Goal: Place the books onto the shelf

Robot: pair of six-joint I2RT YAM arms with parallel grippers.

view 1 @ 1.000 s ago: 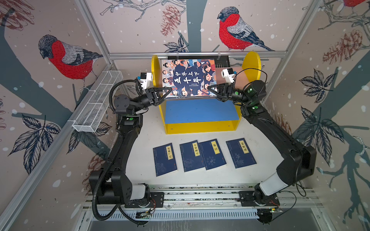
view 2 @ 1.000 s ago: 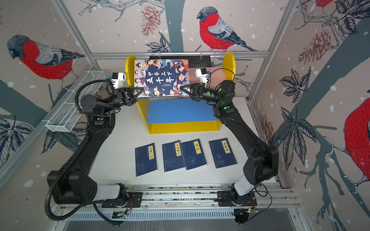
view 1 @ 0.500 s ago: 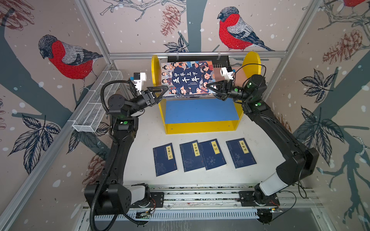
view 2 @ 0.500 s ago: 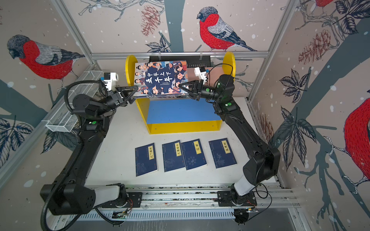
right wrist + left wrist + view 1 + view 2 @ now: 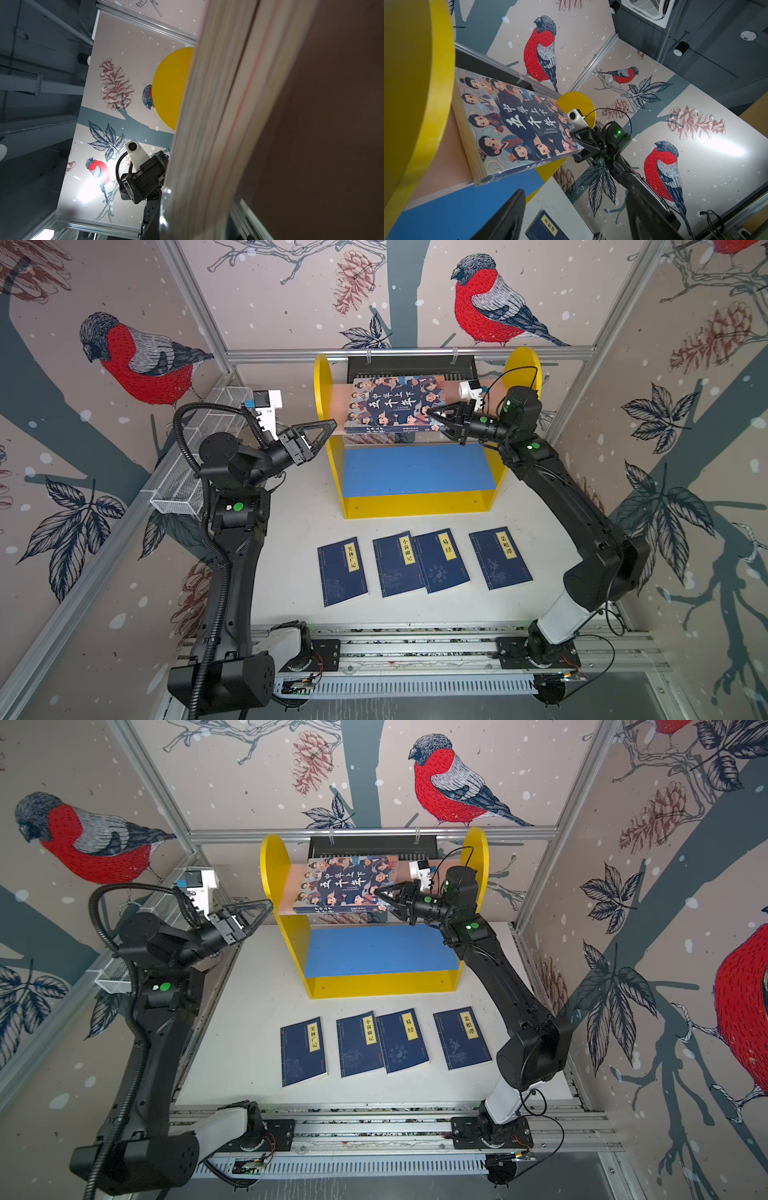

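Right gripper (image 5: 435,419): jaws closed on the right-hand edge of the large thick book with illustrated faces (image 5: 390,406), one finger above the cover and one beneath, at 3 o'clock of the cover. Left gripper (image 5: 322,434): jaws spread wide, holding nothing, just outside the shelf's left side panel at 9 o'clock of that book and clear of it. The book lies face up on the pink upper board (image 5: 337,406) of the small yellow-sided two-tier shelf (image 5: 415,506), with its front edge roughly level with the board's front edge. The cover is glossy, with cartoon faces ringing a dark centre. Its white characters read 中华上下五千年. The pale page block shows in the left wrist view. Four thin navy-blue books (image 5: 341,578) lie flat in a row on the white table (image 5: 291,531), at 6 o'clock of the shelf and well apart from both grippers. Their yellow labels, from 9 to 3 o'clock, read 笑林广记 (image 5: 352,556), 小窗幽记 (image 5: 406,549), 易经 (image 5: 447,546) and 菜根谭 (image 5: 506,544). The middle two books touch.
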